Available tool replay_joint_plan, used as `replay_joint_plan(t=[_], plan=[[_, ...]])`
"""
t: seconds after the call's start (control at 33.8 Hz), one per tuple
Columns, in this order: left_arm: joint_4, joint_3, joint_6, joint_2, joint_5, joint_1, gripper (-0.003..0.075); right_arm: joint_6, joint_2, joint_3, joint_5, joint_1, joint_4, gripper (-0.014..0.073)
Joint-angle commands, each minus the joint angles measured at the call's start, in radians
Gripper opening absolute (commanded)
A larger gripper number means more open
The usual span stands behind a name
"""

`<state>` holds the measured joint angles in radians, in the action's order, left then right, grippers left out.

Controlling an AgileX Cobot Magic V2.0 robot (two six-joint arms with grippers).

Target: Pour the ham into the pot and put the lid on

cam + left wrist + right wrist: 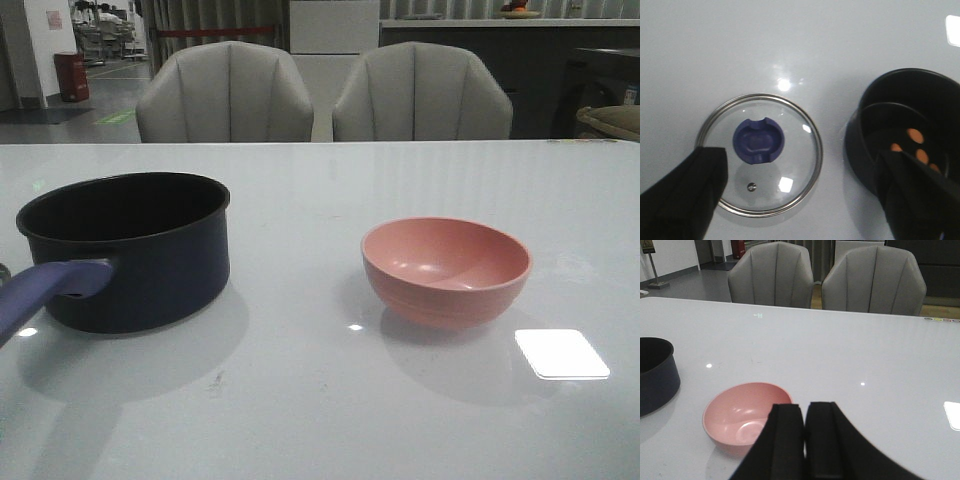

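Observation:
The dark pot (130,250) with its purple-blue handle (45,290) stands at the left of the table. In the left wrist view the pot (865,135) holds several orange ham bits (914,136). The glass lid (790,150) with a purple-blue knob (759,140) lies flat on the table beside the pot. My left gripper (802,197) hangs open and empty above them, one finger (685,200) over the lid's rim, the other (920,195) over the pot. My right gripper (805,440) is shut and empty, close to the empty pink bowl (737,415).
The pink bowl (445,270) stands right of centre on the white table (300,400). Two grey chairs (225,95) stand behind the table's far edge. Neither arm shows in the front view.

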<state>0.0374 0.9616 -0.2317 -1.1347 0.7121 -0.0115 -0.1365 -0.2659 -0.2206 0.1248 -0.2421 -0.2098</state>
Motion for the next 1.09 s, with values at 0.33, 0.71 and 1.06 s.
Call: replay_joint_plan(t=[0.33,0.71,1.06], plan=[[-0.123,0.226,0.182,-0.361,0.121,0.101,0.0625,-0.005,-0.007,-0.03,-0.077,0.005,-0.003,0.0165],[-0.108,0.342,0.248,-0.569,0.2,0.103,0.0625,-0.005,-0.007,-0.03,-0.077,0.005,-0.003,0.0165],[-0.119,0.357,0.281,-0.653,0.225,0.142,0.0625,-0.005,-0.007,-0.03,-0.077,0.005,-0.003,0.0165]])
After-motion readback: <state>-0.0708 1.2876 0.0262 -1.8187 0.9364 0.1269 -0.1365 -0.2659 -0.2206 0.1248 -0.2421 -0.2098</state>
